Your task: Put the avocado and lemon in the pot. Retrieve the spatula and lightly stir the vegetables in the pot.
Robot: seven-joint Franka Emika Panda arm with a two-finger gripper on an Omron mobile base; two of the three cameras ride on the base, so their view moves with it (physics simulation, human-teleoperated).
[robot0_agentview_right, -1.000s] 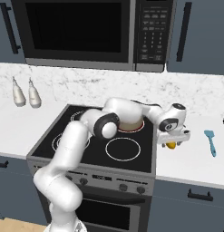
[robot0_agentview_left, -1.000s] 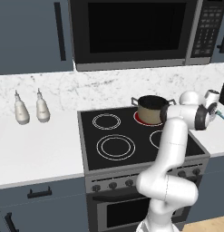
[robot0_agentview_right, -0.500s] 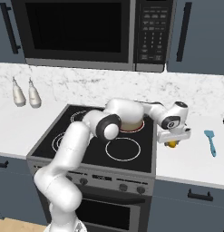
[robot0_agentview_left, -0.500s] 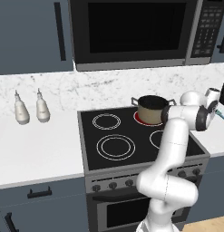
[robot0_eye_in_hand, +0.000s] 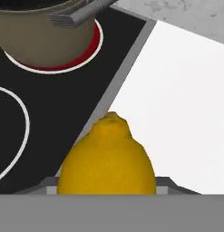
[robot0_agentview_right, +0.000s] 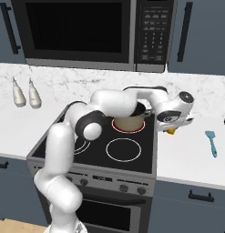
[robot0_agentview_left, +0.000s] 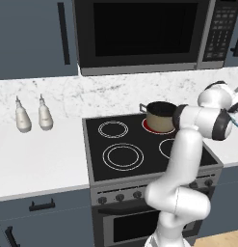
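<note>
Hand view showed our pincer [robot0_eye_in_hand: 106, 188] had clenched on the small bright yellow lemon [robot0_eye_in_hand: 106, 158] and lifted it above the white surface [robot0_eye_in_hand: 186, 104], right of the tan-brown pot [robot0_eye_in_hand: 41, 36]; dropping it in came next.

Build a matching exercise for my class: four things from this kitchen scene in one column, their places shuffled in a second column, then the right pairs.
Things:
1. lemon
2. pot
3. spatula
4. bottles

Places:
A. on the glowing red back burner
B. on the counter left of the stove
C. in the gripper
D. on the counter right of the stove

Pairs: 1-C, 2-A, 3-D, 4-B
</note>
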